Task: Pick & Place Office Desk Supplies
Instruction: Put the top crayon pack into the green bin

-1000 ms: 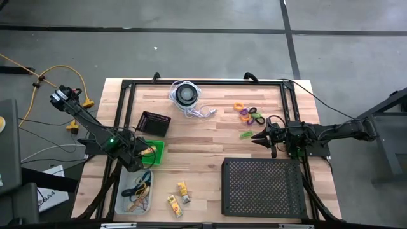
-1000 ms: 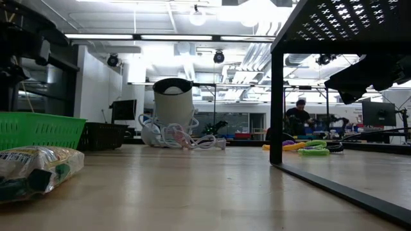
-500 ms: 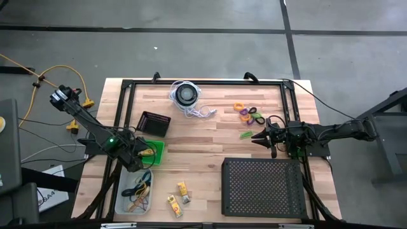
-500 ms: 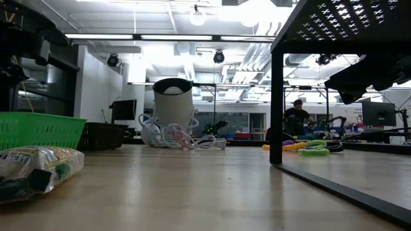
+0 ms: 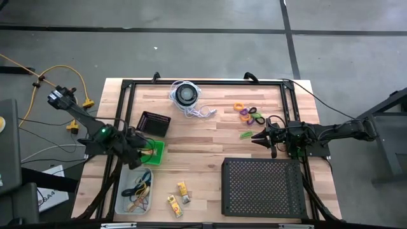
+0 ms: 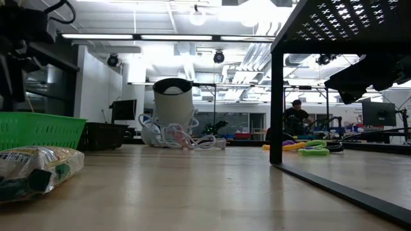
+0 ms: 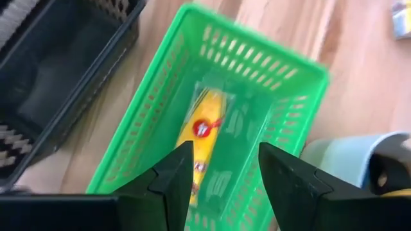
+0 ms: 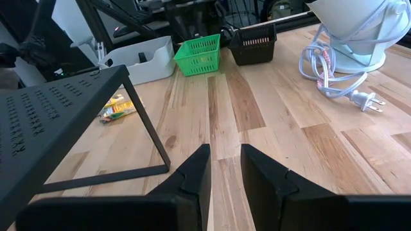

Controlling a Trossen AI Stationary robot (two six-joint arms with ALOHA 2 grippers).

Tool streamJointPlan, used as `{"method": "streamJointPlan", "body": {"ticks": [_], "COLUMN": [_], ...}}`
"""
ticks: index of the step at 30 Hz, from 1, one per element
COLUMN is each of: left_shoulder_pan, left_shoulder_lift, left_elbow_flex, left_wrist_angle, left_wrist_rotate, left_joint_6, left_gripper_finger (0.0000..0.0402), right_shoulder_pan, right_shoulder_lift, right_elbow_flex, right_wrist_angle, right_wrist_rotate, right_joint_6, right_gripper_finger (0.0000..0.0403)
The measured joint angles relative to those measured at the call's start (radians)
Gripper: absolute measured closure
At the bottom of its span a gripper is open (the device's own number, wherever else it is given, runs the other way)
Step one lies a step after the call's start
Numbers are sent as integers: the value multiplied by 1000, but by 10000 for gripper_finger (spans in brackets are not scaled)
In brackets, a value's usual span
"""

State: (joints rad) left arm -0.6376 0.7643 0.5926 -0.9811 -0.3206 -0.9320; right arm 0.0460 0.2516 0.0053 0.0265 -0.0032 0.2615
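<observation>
Glossy yellow packet (image 7: 204, 131) in slatted green plastic basket (image 7: 282, 83), left end effector (image 7: 221, 168) above, fingers apart, empty, right end effector (image 8: 223, 163) low over table, fingers slightly apart

The left arm reaches in from the far left of the worktop, its dark links angling toward the near side and inward. Its left gripper (image 5: 141, 151) hangs above the left part of the worktop, pointing down, and its two dark fingers (image 7: 174, 174) stand apart with nothing between them.

The right arm comes in from the right edge, stretched low and nearly level across the worktop toward the left. Its right gripper (image 5: 256, 136) sits near the right-middle of the worktop, aimed toward the centre. Its two dark fingers (image 8: 194, 172) lie close together with a narrow gap between them, and nothing is gripped between them.
</observation>
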Motion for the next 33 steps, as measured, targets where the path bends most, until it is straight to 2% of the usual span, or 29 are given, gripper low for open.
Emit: {"method": "streamJointPlan", "body": {"ticks": [8,18,27,33], "left_shoulder_pan": [112,253,273,252], "left_shoulder_lift": [76,273,498,630], "left_elbow_flex": [0,10,199,315], "left_wrist_angle": [239,585,617,620], "left_wrist_rotate": [28,213,223,225], "left_joint_6": [285,630,868,968], "left_gripper_finger": [231,231,231,231], "right_shoulder_pan": [0,0,0,0], "right_shoulder_lift": [0,0,0,0], "right_elbow_flex": [0,0,0,0], "right_wrist_angle": [0,0,0,1], "right_wrist_rotate": [0,0,0,0], "right_joint_6": [0,0,0,0], "right_gripper_finger": [330,330,330,330]}}
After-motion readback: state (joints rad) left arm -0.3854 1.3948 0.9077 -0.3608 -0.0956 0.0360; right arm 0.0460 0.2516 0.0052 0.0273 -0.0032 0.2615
